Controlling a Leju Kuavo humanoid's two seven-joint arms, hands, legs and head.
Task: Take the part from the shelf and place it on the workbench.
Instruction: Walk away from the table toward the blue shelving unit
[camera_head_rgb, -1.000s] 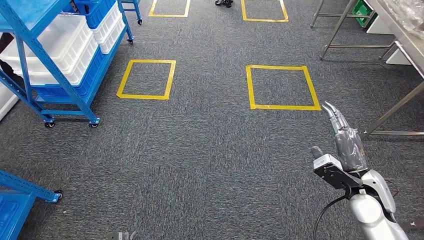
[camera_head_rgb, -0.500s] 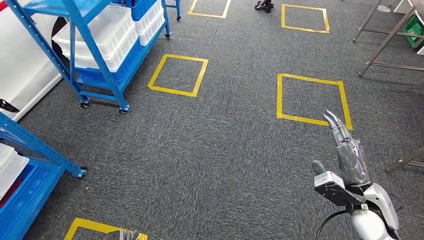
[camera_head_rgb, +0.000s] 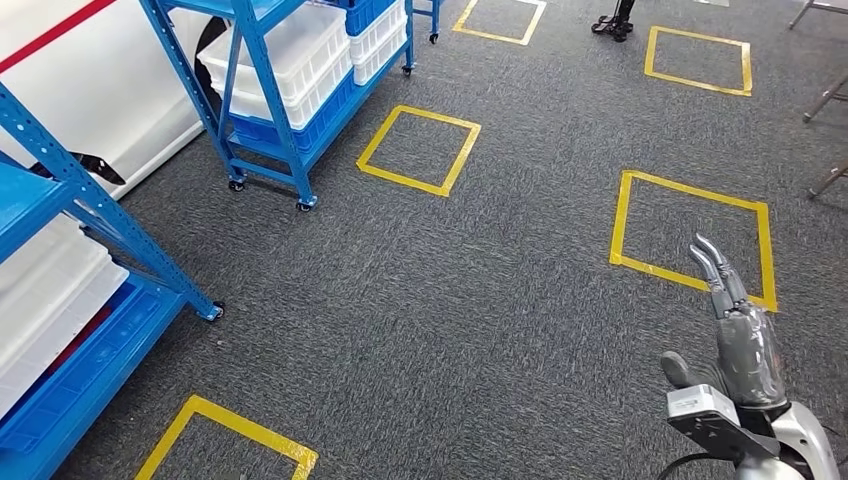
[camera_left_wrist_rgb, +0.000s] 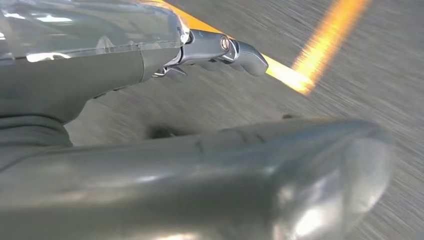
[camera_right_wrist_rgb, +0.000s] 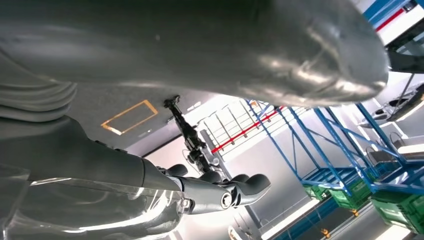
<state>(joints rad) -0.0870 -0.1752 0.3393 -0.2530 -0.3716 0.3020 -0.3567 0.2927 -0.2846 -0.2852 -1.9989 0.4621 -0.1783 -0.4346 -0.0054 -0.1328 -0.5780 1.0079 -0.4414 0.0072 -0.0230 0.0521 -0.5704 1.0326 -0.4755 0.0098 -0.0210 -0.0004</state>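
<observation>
I see the right hand (camera_head_rgb: 745, 335) low at right over the dark grey carpet floor (camera_head_rgb: 480, 300), fingers stretched forward and a little apart, holding nothing. Left hand (camera_left_wrist_rgb: 150, 75) close above the carpet by a yellow tape line (camera_left_wrist_rgb: 300, 70), fingers extended, thumb well apart, nothing in it. Blue metal wheeled shelf rack (camera_head_rgb: 290, 90) with white plastic bins (camera_head_rgb: 290, 55) stands far left; I can't make out the part on it. Yellow taped squares (camera_head_rgb: 420, 150) mark the floor.
</observation>
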